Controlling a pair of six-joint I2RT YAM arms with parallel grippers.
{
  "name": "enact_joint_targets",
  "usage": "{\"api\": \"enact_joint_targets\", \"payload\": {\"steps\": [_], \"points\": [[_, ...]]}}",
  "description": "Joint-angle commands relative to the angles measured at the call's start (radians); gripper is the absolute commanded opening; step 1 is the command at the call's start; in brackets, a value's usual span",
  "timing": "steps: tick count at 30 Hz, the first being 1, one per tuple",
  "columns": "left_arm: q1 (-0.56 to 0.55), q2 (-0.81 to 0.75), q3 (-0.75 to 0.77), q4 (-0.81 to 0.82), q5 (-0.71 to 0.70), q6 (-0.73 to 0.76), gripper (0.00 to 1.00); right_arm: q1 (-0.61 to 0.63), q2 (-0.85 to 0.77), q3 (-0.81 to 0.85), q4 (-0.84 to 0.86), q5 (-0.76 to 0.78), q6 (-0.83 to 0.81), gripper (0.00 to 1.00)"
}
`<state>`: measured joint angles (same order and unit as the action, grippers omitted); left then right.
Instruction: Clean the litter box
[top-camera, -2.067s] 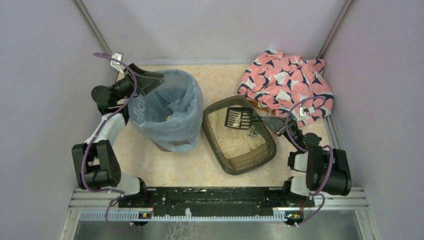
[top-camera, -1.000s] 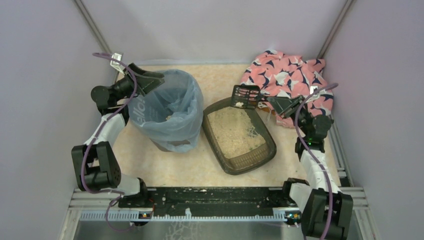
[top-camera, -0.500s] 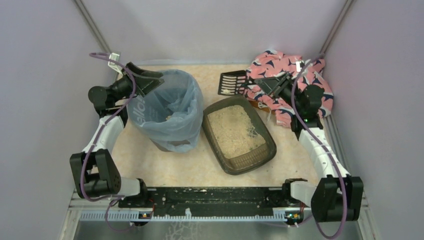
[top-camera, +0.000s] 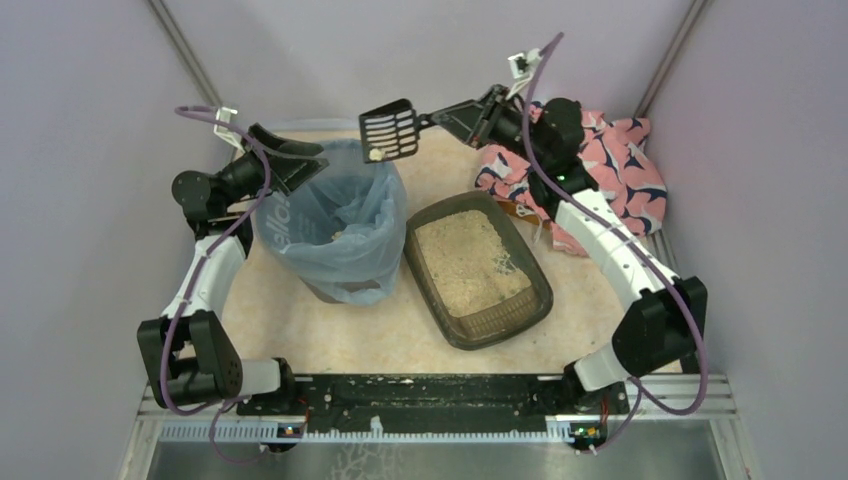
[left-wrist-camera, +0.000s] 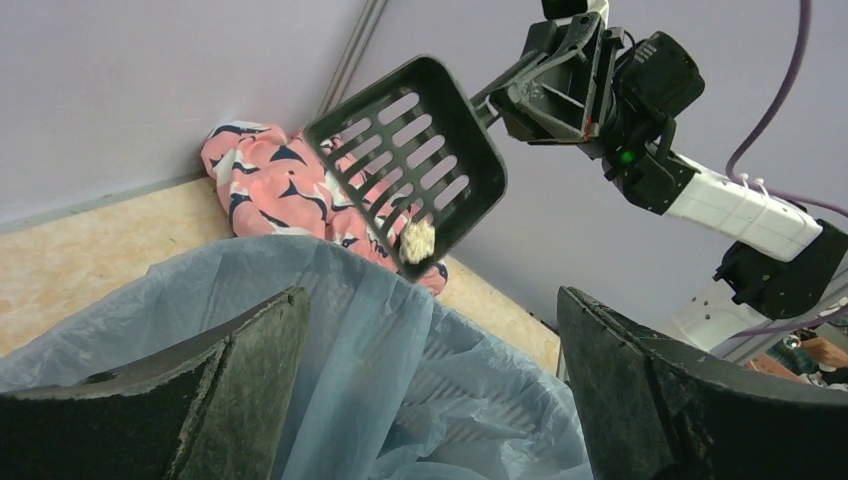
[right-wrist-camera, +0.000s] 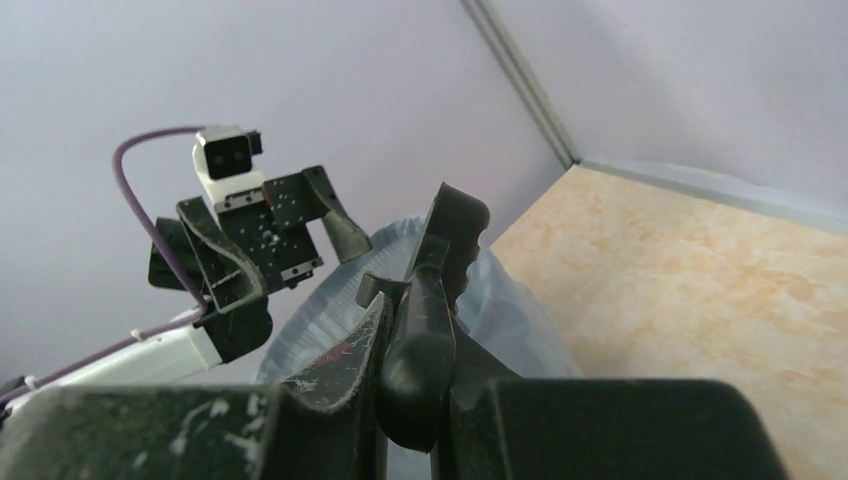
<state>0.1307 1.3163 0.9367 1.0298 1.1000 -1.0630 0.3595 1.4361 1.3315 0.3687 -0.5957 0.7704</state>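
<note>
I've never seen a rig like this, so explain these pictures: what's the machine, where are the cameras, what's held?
Two robot arms are bolted at the near edge of a table. One picture looks down from above; the other two come from wrist cameras. On the table: a bin lined with a blue bag, a brown litter box of beige litter, a crumpled pink cloth. The right end effector is shut on the handle of a black slotted scoop, held over the bin's far rim, a pale clump in it. The left end effector stands open at the bin's rim.
</note>
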Motion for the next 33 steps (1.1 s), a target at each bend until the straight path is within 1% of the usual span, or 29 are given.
{"api": "enact_joint_targets", "payload": {"steps": [1,4,6,9,10,12,13,17,20,24,27,30,33], "points": [[0.003,-0.026,0.034,-0.023,-0.006,0.043,0.99,0.105,0.081,0.140,-0.098,0.012,-0.138,0.00],[0.004,-0.026,0.034,-0.029,-0.009,0.047,0.99,0.193,0.122,0.211,-0.214,0.051,-0.282,0.00],[0.005,-0.025,0.034,-0.030,-0.010,0.047,0.99,0.254,0.133,0.273,-0.306,0.107,-0.403,0.00],[0.006,-0.021,0.033,-0.028,-0.011,0.045,0.99,0.361,0.122,0.327,-0.420,0.247,-0.615,0.00],[0.006,-0.020,0.033,-0.028,-0.011,0.044,0.99,0.404,0.107,0.328,-0.433,0.324,-0.697,0.00],[0.007,-0.018,0.033,-0.027,-0.012,0.044,0.99,0.514,0.075,0.306,-0.425,0.495,-0.892,0.00],[0.007,-0.018,0.031,-0.027,-0.012,0.044,0.99,0.563,0.061,0.297,-0.406,0.551,-0.963,0.00],[0.007,-0.014,0.030,-0.024,-0.013,0.042,0.99,0.708,0.058,0.292,-0.352,0.762,-1.190,0.00],[0.006,-0.014,0.031,-0.024,-0.012,0.044,0.99,0.763,0.069,0.278,-0.289,0.862,-1.296,0.00],[0.008,-0.020,0.034,-0.050,-0.013,0.066,0.99,0.765,0.062,0.266,-0.248,0.879,-1.299,0.00],[0.010,-0.020,0.036,-0.069,-0.015,0.081,0.99,0.722,0.030,0.268,-0.268,0.811,-1.210,0.00],[0.012,-0.018,0.034,-0.069,-0.022,0.079,0.99,0.614,-0.039,0.240,-0.279,0.677,-1.037,0.00],[0.013,-0.009,0.032,-0.051,-0.022,0.062,0.99,0.464,-0.118,0.185,-0.271,0.577,-0.885,0.00]]}}
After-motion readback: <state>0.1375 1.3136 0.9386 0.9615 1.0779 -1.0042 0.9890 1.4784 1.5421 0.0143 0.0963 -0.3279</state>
